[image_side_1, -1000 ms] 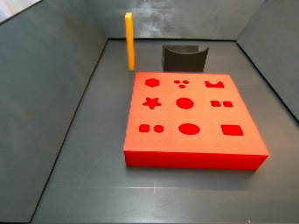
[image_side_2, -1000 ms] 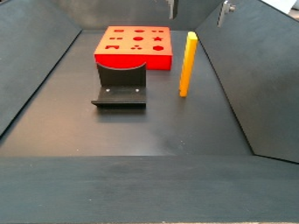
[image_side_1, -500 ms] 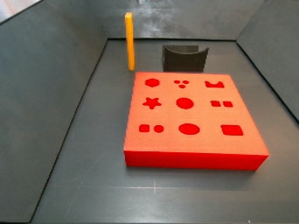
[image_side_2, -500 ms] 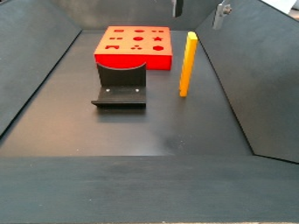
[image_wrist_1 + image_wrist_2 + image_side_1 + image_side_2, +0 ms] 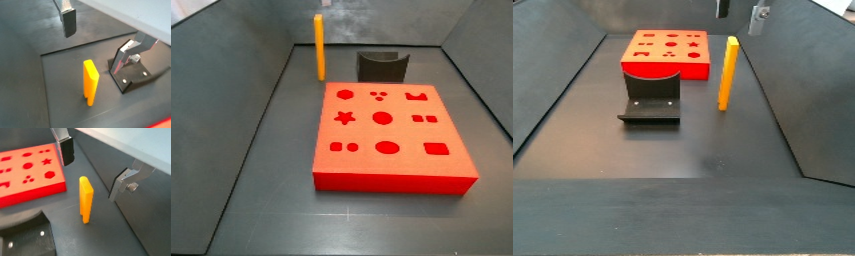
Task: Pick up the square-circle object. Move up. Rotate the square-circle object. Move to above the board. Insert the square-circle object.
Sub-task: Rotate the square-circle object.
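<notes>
The square-circle object, a slim orange-yellow peg [image 5: 318, 45] [image 5: 727, 72], stands upright on the dark floor beside the fixture [image 5: 651, 98]. The board [image 5: 392, 135] [image 5: 669, 52] is a flat red block with cut-out shape holes. My gripper [image 5: 739, 10] hangs open above the peg, only its fingertips showing at the edge of that side view. In both wrist views the peg [image 5: 90, 82] [image 5: 85, 198] stands below the gap of the gripper [image 5: 93, 50] [image 5: 91, 178], apart from both fingers [image 5: 68, 20] [image 5: 123, 180]. Nothing is held.
The dark L-shaped fixture [image 5: 381, 66] [image 5: 140, 80] stands beside the peg, just beyond the board's short end. A corner of the board [image 5: 30, 175] lies close to one finger. Sloping grey walls [image 5: 814, 100] enclose the floor on all sides.
The gripper's fingertips have shifted slightly at the top of the side views and look nearer to each other. The peg, board and fixture have not moved.
</notes>
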